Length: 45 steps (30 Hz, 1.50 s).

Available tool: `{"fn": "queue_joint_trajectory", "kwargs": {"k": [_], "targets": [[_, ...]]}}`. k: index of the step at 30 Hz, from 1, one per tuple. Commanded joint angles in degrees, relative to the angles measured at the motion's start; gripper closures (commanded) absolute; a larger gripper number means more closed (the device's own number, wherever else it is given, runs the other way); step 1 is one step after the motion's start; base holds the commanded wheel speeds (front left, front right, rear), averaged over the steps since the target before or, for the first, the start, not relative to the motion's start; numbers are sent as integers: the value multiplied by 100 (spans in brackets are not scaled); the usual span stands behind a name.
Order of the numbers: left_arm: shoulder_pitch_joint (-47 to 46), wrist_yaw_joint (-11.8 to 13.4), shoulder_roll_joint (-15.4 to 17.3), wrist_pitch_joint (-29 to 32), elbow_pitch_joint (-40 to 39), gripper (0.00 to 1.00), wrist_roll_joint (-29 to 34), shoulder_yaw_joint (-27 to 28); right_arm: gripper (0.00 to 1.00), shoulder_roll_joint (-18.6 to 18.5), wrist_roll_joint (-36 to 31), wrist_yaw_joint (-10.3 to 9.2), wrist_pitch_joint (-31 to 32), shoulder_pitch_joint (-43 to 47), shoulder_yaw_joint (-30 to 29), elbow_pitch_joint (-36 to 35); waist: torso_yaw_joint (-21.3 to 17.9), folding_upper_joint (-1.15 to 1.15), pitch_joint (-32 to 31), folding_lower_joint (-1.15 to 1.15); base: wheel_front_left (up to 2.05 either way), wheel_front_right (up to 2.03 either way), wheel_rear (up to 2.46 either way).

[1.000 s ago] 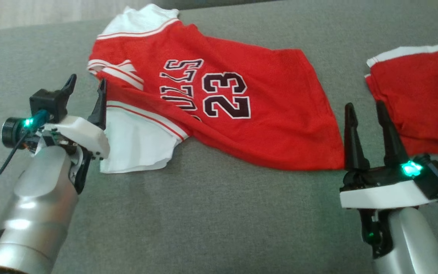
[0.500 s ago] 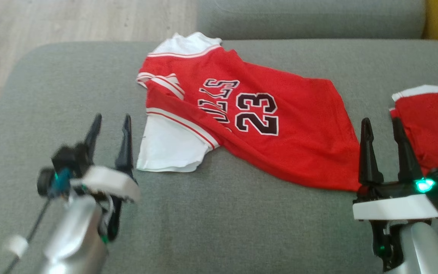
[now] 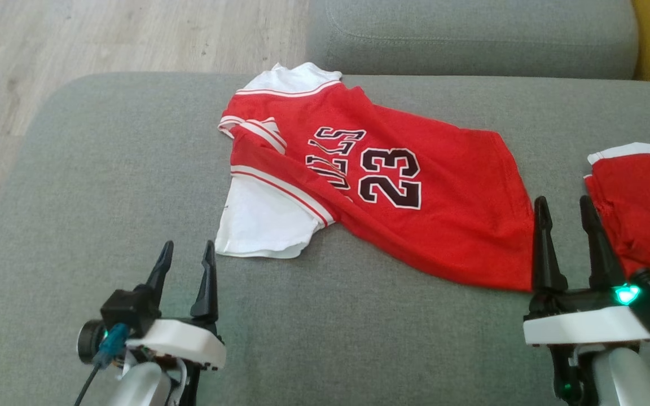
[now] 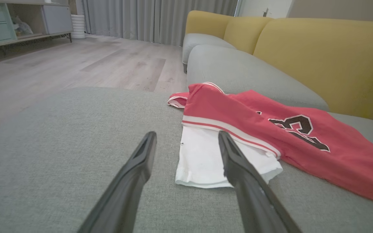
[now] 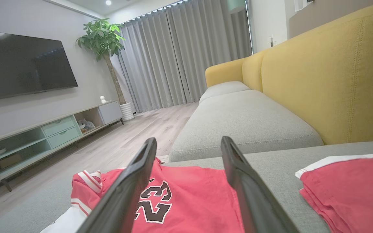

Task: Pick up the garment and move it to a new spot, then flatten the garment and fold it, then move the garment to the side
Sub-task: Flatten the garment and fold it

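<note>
Garment (image 3: 381,186) is a red shirt with white sleeves and a big 23 on it. It lies spread out on the gray sofa seat (image 3: 105,169), a bit crooked, with some folds near the neck. It is close to the back of the seat. One white sleeve (image 3: 263,220) sticks out toward the robot and lies flat.

The left gripper (image 3: 188,246) is near that white sleeve but not touching it. Its two dark fingers are spread apart and hold nothing. In the left wrist view the white sleeve (image 4: 202,158) sits just past the finger tips.

The right gripper (image 3: 562,201) is just beside the bottom edge of the garment. Its fingers are spread apart too, with nothing between them. I cannot tell if it touches the cloth.

Another red cloth (image 3: 641,208) with a white edge lies on the seat to the right, apart from the garment. The right gripper is between the two.

Behind the seat is another gray seat cushion, with the yellow sofa back (image 5: 319,81) off to the right. A wood floor (image 3: 105,34) is past the left end of the sofa.
</note>
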Motion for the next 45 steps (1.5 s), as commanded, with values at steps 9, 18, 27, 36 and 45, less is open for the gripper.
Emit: {"fn": "queue_joint_trajectory", "kwargs": {"k": [9, 18, 27, 36, 45], "targets": [[-717, -36, 232, 738, 390, 0, 55, 3, 0, -29, -37, -3, -36, -276, 272, -209, -282, 0, 343, 0, 0, 0, 0], [-1280, -167, 338, 1217, 1365, 0, 2, -49, 0, -29, -7, -3, -36, -428, 267, -216, -544, 0, 645, 0, 0, 0, 0], [-1540, -294, 295, 1191, 1910, 0, -134, -17, 0, -29, 14, -3, -36, -463, 271, -221, -651, 0, 753, 0, 0, 0, 0], [-1665, -587, 228, 1501, 2391, 100, -249, -157, 0, -29, 23, -3, -36, -493, 271, -203, -698, 0, 794, 0, 0, 0, 0], [-1590, -507, 188, 606, 1993, 100, -374, 69, 0, -29, 67, -3, -36, -319, 178, -29, -695, 0, 567, 0, 0, 0, 0]]}}
